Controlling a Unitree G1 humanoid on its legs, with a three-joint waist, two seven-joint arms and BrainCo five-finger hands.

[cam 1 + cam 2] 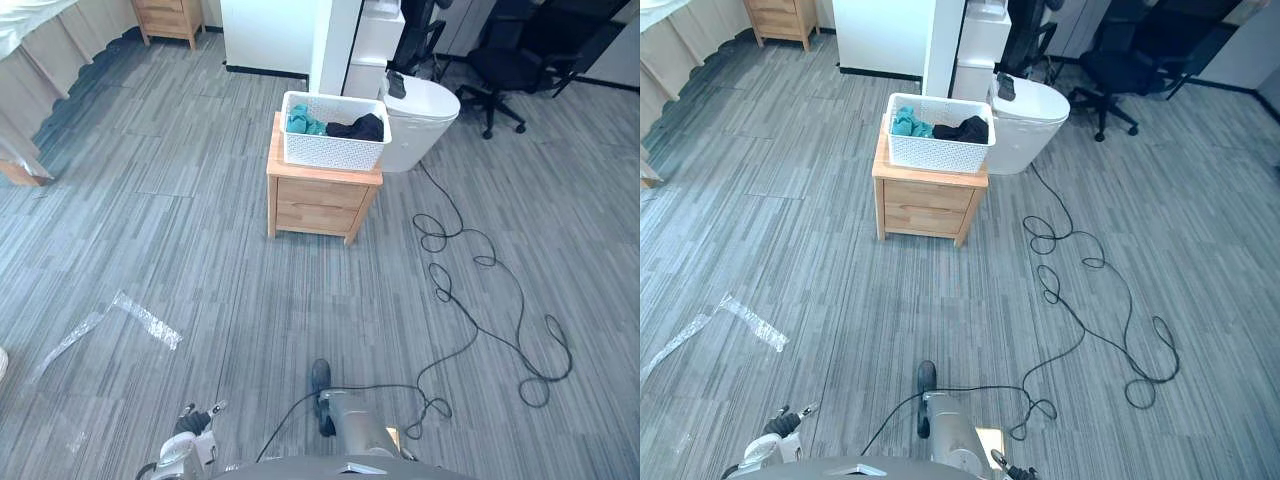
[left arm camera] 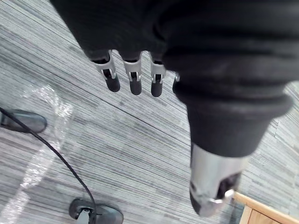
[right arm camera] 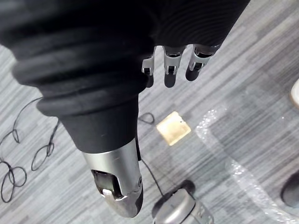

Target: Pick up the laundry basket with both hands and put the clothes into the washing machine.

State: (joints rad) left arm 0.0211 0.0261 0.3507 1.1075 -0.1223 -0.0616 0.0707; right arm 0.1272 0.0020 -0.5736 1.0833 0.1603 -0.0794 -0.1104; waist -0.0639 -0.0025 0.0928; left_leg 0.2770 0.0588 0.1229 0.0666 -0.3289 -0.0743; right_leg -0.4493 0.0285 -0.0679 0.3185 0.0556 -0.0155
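Note:
A white laundry basket [image 1: 335, 145] stands on a small wooden nightstand [image 1: 320, 205] across the floor, far ahead of me. Inside it lie teal clothes [image 1: 300, 122] and dark clothes [image 1: 360, 128]. Just behind and to the right of the nightstand sits a white rounded toilet [image 1: 422, 118]. My left hand [image 2: 133, 77] hangs low over the grey floor, fingers straight, thumb [image 2: 210, 186] apart, nothing in it. My right hand [image 3: 170, 65] also hangs over the floor with relaxed fingers and holds nothing. The left hand [image 1: 188, 445] shows at the bottom edge of the eye views.
A strip of clear tape [image 1: 145, 318] lies on the floor at the left. A black office chair [image 1: 510, 70] stands at the back right, a wooden dresser [image 1: 165, 18] at the back left. A white pillar [image 1: 335, 40] rises behind the basket. A brass floor plate [image 3: 174, 128] lies below my right hand.

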